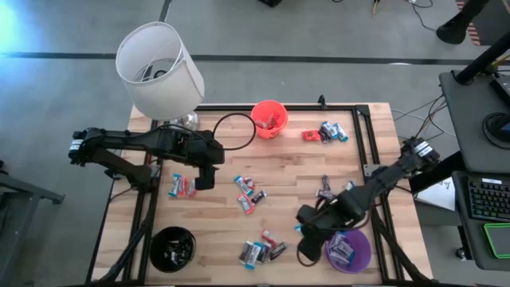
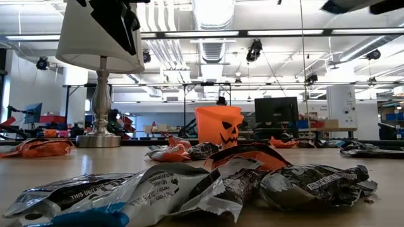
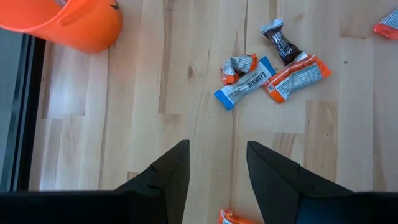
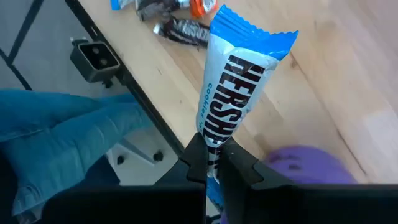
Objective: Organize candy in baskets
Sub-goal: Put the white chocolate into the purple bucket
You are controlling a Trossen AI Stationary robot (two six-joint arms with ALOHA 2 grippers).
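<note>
Fingers, right gripper (image 4: 213, 163): I pinch a blue-white candy (image 4: 233, 93) beside the purple basket (image 1: 351, 249).
Fingers, left gripper (image 3: 217, 171): spread, empty, well apart from that basket.

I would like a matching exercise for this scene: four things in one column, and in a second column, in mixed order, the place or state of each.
Column one:
1. orange bucket
2. black bucket
3. right gripper
4. left gripper

Column two:
A. open, above bare wood of the table
B. shut on a blue-and-white Hershey's candy, near the purple bucket
C. at the table's far edge, near the white lampshade
D. at the table's near left corner

Pairs: 1-C, 2-D, 3-B, 4-A
</note>
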